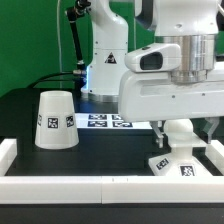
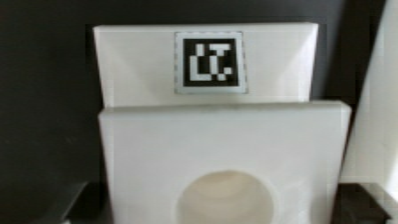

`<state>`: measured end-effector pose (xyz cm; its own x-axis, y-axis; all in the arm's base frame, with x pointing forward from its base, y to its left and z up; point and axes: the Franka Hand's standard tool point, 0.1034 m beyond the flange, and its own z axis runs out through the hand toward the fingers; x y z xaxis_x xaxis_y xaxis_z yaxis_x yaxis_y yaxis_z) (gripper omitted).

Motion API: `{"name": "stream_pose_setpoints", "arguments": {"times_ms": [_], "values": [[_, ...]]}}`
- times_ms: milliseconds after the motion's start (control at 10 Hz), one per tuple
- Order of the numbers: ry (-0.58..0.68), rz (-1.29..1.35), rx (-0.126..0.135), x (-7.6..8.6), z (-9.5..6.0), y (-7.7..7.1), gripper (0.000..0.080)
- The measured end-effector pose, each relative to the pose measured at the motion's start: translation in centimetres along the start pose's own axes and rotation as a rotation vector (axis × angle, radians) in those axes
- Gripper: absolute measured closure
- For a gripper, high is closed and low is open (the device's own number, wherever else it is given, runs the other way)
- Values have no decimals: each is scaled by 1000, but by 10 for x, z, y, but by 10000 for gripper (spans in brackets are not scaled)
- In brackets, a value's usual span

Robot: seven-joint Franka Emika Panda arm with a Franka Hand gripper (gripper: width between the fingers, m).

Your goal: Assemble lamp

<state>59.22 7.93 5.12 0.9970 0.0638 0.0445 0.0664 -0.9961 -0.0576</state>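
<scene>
The lamp base (image 1: 172,165) sits at the exterior view's front right, next to the white frame, with black tags on its faces. My gripper (image 1: 181,132) is directly above it, and the fingers reach down around its upper neck part. In the wrist view the base (image 2: 214,130) fills the picture, with one tag (image 2: 208,63) and a pale oval socket (image 2: 228,195). My gripper (image 2: 222,208) shows as dark fingers (image 2: 71,206) lying against both sides of the block. The tapered shade (image 1: 57,120) stands mouth down at the left. The bulb is not in view.
The marker board (image 1: 105,121) lies flat behind the middle of the black table. A raised white frame (image 1: 60,181) runs along the front and sides. The robot's white base (image 1: 105,60) stands at the back before a green backdrop.
</scene>
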Motion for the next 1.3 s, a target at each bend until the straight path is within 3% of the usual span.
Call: {"name": "stream_pose_setpoints", "arguments": {"times_ms": [300,600,800,900,1300], "values": [[14,16,6,14,1,-16,263],[17,29,14,16,1,-17,263],[17,29,14,16,1,-18,118],[17,34,14,15,1,-18,118],[-16,152,4,-36,-20,-24,101]]}}
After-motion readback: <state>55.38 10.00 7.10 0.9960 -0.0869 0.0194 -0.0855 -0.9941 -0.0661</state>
